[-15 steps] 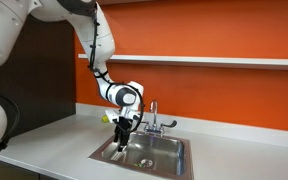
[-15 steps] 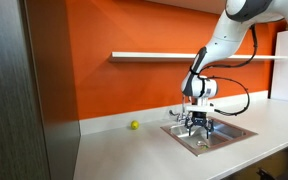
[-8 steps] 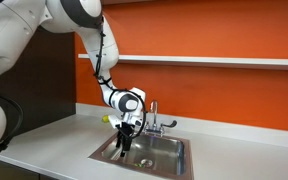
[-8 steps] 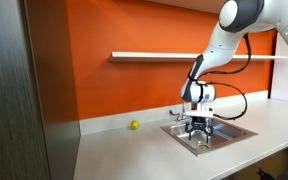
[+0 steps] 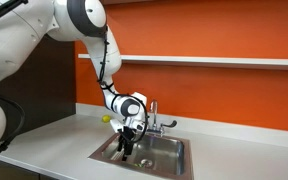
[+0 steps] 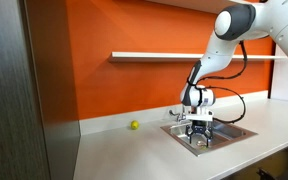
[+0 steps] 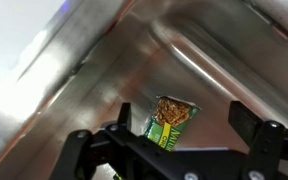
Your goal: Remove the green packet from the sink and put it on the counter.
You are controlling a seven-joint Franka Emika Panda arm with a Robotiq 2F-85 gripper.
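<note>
In the wrist view the green packet [image 7: 169, 122] lies on the steel floor of the sink [image 7: 104, 60], near a basin corner. My gripper [image 7: 180, 132] is open, with one finger on each side of the packet and clear gaps between. In both exterior views the gripper [image 5: 127, 148] [image 6: 199, 139] reaches down into the sink basin [image 5: 166, 156] [image 6: 227, 131], and the packet is hidden behind it. The light counter [image 5: 44, 150] [image 6: 124, 155] surrounds the sink.
A chrome tap [image 5: 154, 120] [image 6: 179, 113] stands behind the basin. A small yellow-green ball [image 6: 134, 125] [image 5: 106, 117] rests on the counter by the orange wall. A white wall shelf [image 5: 224, 60] [image 6: 154, 55] hangs above. A dark cabinet side [image 6: 24, 90] stands at the counter's end.
The arm has lowered the gripper a little deeper into the sink and shifted it slightly along the basin. The gripper stays open.
</note>
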